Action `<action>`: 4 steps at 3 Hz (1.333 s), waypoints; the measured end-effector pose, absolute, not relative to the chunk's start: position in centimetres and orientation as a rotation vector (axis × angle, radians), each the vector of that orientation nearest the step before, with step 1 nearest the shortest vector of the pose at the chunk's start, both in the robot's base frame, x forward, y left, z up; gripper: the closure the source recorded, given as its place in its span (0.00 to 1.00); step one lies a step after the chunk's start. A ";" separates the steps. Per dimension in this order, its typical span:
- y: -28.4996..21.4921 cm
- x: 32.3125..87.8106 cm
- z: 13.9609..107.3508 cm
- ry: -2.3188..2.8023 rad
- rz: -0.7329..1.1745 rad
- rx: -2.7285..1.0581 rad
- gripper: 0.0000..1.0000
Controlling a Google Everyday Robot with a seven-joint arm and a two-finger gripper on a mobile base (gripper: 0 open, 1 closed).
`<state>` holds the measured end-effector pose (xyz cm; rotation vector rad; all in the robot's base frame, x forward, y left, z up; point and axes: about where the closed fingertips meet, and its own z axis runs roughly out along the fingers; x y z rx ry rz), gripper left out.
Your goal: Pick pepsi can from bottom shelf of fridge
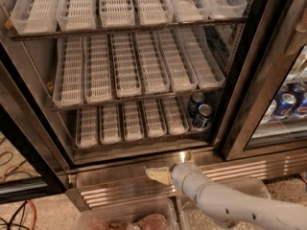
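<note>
The fridge (240, 109) stands open, with white slotted trays on its racks. On the bottom shelf (129, 121), at the right end, two dark blue pepsi cans stand upright one behind the other: the front one (204, 117) and the back one (196, 102). My gripper (171, 166) is below the shelf, in front of the ribbed steel base, to the lower left of the cans and well apart from them. Its tan fingers (156, 175) are spread open and hold nothing.
Brighter blue cans (285, 104) sit behind the closed glass door on the right. The black door frame (268, 75) stands just right of the pepsi cans. Clear plastic bins (124, 217) lie on the floor below the gripper. Cables (19, 210) lie at the lower left.
</note>
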<state>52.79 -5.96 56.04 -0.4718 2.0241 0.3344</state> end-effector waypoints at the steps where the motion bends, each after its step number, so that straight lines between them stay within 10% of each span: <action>1: -5.9 54.6 54.4 1.986 0.328 -0.376 0.00; 4: -10.5 56.0 57.3 1.799 0.074 -0.168 0.00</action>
